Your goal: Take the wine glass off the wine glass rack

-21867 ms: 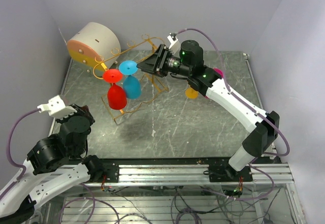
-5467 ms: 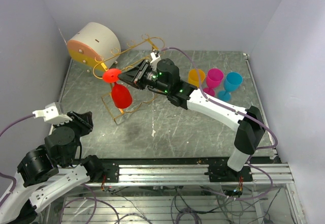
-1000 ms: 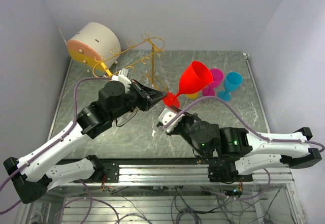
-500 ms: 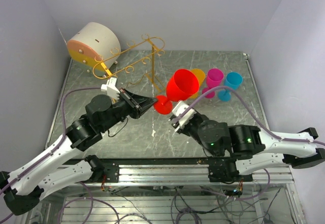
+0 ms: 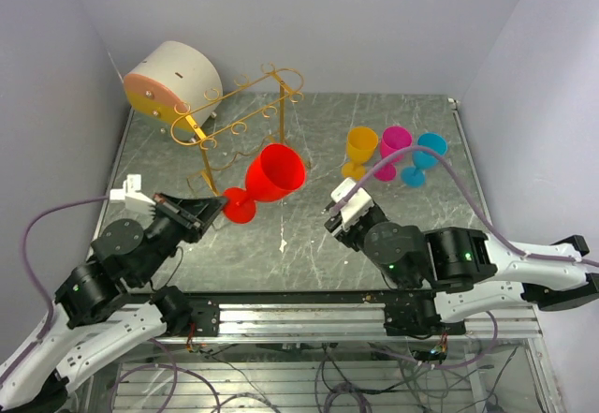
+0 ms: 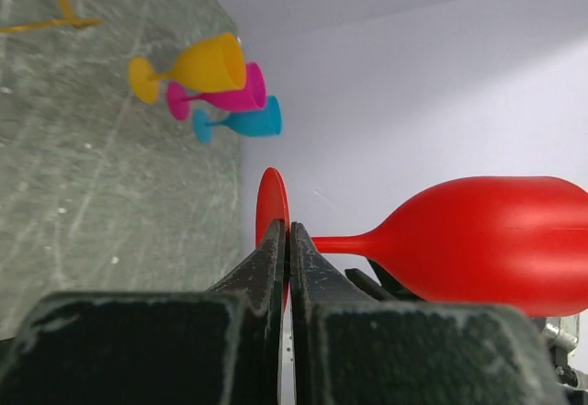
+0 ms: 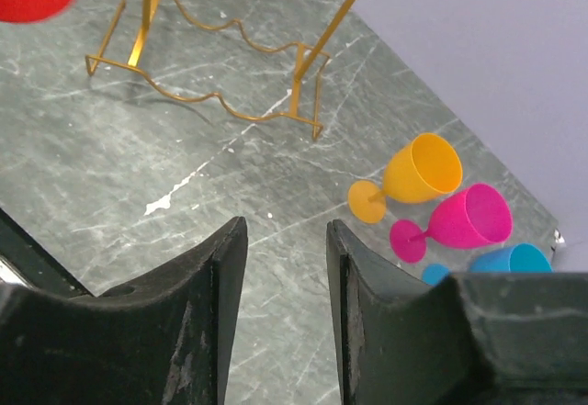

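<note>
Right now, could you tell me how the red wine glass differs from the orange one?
The red wine glass is clamped by its foot in the left gripper, off the table; the orange wine glass stands free on the table beside the pink glass. The red one is tilted; the orange one is upright. Both have the same goblet shape, and neither hangs on the wine glass rack.

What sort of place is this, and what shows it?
Probably a robot lab cell: plain walls box in a marbled tabletop, a metal rail edges it above loose cables, and the left gripper holds a red wine glass.
</note>
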